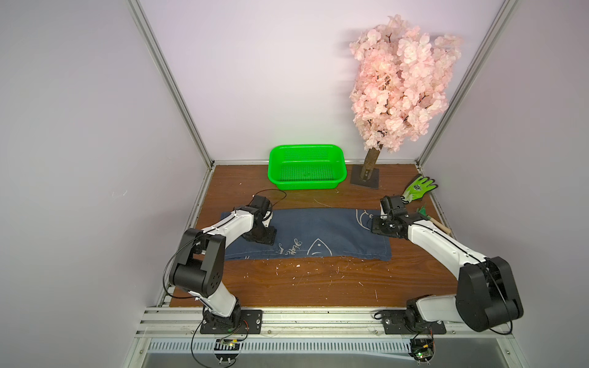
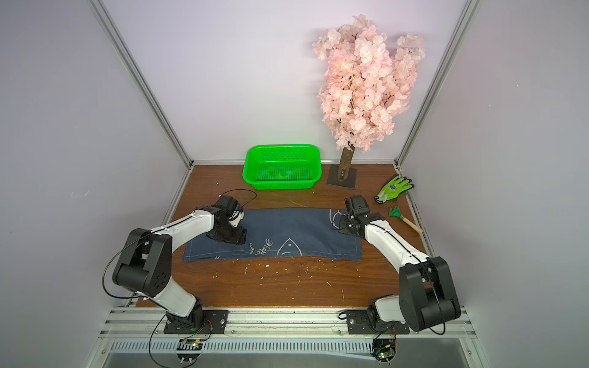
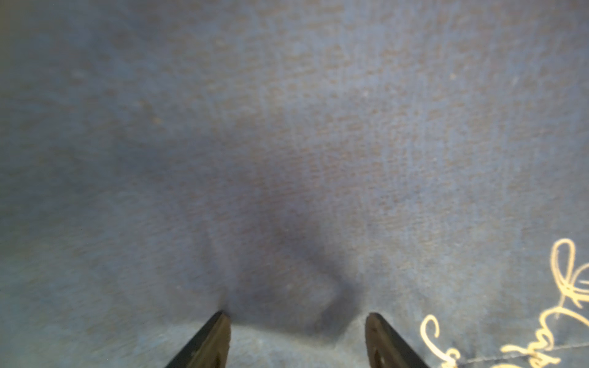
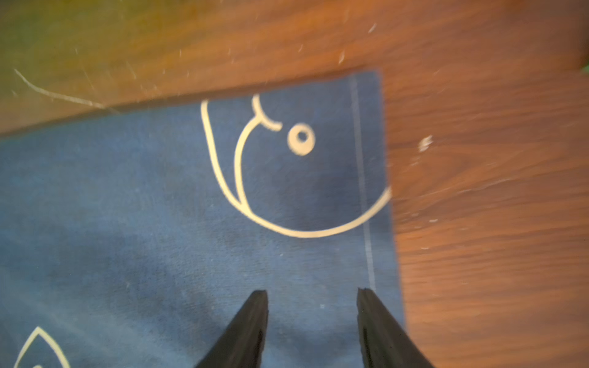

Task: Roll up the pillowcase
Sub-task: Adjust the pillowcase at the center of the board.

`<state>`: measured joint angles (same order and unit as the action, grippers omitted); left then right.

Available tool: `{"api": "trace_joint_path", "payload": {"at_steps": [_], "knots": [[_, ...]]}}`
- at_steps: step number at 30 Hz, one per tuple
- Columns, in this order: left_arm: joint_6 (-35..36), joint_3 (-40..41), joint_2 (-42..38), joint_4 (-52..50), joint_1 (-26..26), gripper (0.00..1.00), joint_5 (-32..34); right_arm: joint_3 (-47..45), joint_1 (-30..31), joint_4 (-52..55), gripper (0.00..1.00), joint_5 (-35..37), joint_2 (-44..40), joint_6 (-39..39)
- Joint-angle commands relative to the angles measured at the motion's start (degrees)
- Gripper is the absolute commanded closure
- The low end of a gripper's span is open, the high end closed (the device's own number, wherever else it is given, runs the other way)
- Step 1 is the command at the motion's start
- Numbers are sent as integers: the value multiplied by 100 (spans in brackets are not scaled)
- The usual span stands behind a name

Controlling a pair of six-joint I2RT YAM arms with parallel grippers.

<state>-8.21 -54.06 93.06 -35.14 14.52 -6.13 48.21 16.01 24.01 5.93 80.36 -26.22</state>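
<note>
Both top views: the pillowcase [image 1: 318, 227] lies flat across the middle of the table [image 1: 302, 283], with an arm over each end.

Left wrist: we note the left gripper [image 3: 296, 314], fingers apart, tips low over blue cloth, a pucker between them.

Right wrist: the right gripper [image 4: 312, 290], fingers spread, nothing clamped, sits above the fish-print corner.
</note>
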Motion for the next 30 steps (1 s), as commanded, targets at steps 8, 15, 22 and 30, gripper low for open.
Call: {"api": "trace_joint_path", "payload": {"at_steps": [8,15,22,30], "knots": [[-181,-70,83,-310,174,30,175,-278,-53,-386,48,108,697,-150],[-198,-110,-52,-301,226,29,145,-98,-575,-460,47,404,1161,465],[-65,-556,-99,-301,226,28,216,219,-1037,-680,47,557,1681,928],[0,-703,278,-279,235,29,281,1456,-1351,-929,44,1060,2686,1349]]}}
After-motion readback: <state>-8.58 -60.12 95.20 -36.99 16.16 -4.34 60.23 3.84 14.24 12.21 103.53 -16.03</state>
